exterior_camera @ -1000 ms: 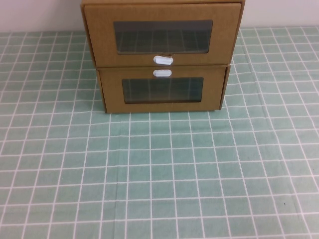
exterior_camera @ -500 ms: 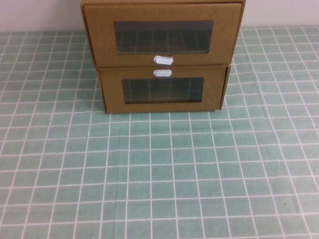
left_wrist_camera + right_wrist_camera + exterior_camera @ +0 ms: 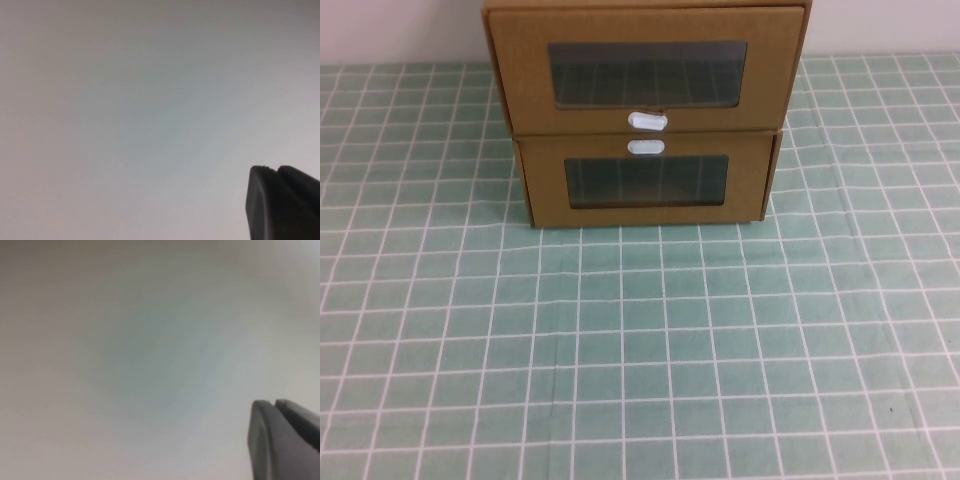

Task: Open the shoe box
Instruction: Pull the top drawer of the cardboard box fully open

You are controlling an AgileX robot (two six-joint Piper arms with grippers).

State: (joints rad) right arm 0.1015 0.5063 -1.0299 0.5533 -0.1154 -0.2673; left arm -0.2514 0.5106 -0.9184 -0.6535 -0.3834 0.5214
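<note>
Left pincer point(image 3: 273, 171) pinching shut on nothing, right pincer point(image 3: 274, 404) likewise, both hanging well apart from shoe box point(image 3: 645, 185) | shoe box sitting closed on tabletop point(image 3: 640, 350) | judging: pinching its front white tab point(image 3: 645, 147), drawing straight outward.
</note>
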